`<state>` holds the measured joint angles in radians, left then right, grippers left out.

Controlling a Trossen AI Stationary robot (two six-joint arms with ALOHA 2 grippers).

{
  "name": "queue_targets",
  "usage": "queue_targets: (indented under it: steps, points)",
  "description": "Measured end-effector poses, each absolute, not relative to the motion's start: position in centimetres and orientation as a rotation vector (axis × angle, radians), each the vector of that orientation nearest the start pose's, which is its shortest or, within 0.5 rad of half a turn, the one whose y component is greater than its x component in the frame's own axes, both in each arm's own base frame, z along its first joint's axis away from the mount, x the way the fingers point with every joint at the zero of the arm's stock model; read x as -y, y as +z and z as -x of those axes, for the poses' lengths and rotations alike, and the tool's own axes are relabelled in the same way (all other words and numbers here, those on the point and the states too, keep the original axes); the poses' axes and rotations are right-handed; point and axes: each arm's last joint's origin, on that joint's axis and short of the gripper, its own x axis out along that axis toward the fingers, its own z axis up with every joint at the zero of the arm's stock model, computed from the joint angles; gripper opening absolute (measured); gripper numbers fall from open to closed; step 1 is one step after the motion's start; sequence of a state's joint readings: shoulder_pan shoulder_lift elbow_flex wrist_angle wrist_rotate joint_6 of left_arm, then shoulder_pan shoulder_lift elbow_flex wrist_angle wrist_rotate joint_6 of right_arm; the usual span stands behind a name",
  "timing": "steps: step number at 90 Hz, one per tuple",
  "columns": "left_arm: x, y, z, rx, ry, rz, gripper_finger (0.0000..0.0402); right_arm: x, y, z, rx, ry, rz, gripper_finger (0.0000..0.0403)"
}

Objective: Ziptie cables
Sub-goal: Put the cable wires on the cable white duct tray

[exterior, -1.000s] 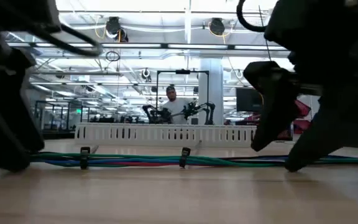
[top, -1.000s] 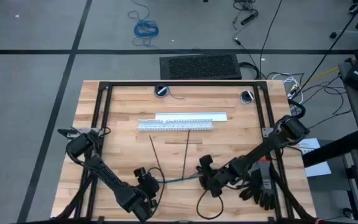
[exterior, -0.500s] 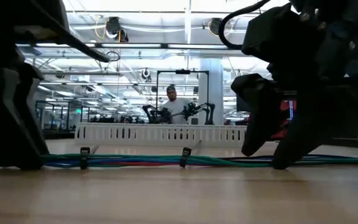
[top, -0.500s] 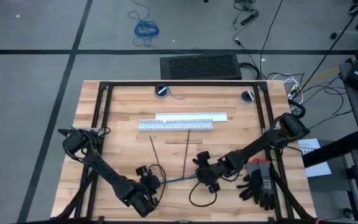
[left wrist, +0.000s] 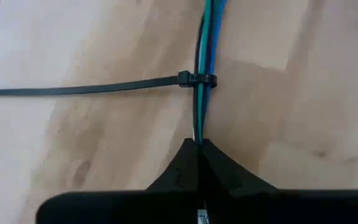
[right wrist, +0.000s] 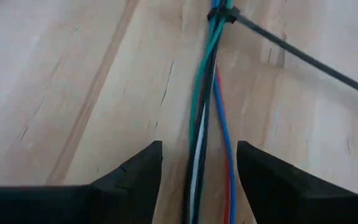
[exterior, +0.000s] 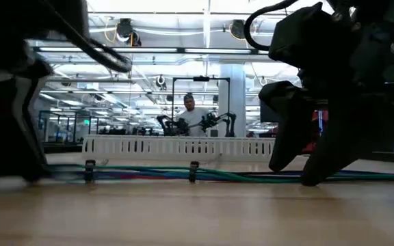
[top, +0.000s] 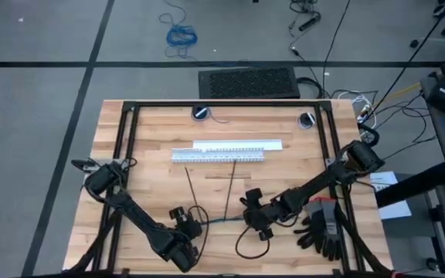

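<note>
- Your left gripper (left wrist: 199, 144) is clamped on the cables (left wrist: 205, 56), on the table's (top: 153, 131) front half.
- Your right gripper (right wrist: 199, 163) has its fingers apart, straddling the same cables.
- Both zipties (top: 231, 190) are looped around the cables, tails pointing toward the white duct (top: 226, 150).

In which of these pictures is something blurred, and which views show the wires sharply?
Low view: the dark arm at the left edge is smeared by motion blur, and the wires beside it look soft; the white slotted duct behind is clearer. Left wrist view: the wires and the ziptie around them are sharp. Right wrist view: the wire colours are distinct between the open fingers.
</note>
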<state>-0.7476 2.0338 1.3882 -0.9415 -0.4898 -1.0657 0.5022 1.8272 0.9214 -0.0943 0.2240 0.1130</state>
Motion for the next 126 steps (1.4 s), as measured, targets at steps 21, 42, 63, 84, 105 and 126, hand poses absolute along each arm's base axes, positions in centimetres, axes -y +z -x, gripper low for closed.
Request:
queue_targets:
  steps: [21, 42, 63, 84, 105, 126]
  points:
    - [25.0, 19.0, -29.4, -1.121, 0.432, -0.022, 0.0001, -15.9, 12.4, -30.1, -0.903, 0.231, 0.247, 0.0196]
    - [25.4, 21.9, -30.6, -1.057, 0.391, -0.036, 0.0000, -15.4, 13.3, -31.6, -0.760, 0.207, 0.225, 0.0196]
    - [25.5, 24.6, -30.9, -1.001, 0.406, -0.073, 0.0000, -14.3, 13.5, -32.4, -0.734, 0.174, 0.213, 0.0196]
    - [25.4, 26.2, -31.0, -0.958, 0.418, -0.114, 0.0000, -13.7, 13.4, -32.4, -0.766, 0.139, 0.179, 0.0174]
    - [24.2, 26.7, -29.8, -1.007, 0.555, -0.160, 0.0000, -12.7, 12.4, -31.4, -0.909, 0.023, 0.217, 0.0020]
    - [22.7, 26.5, -29.4, -1.039, 0.671, -0.204, 0.0000, -11.8, 12.9, -30.4, -0.992, -0.048, 0.316, 0.0001]
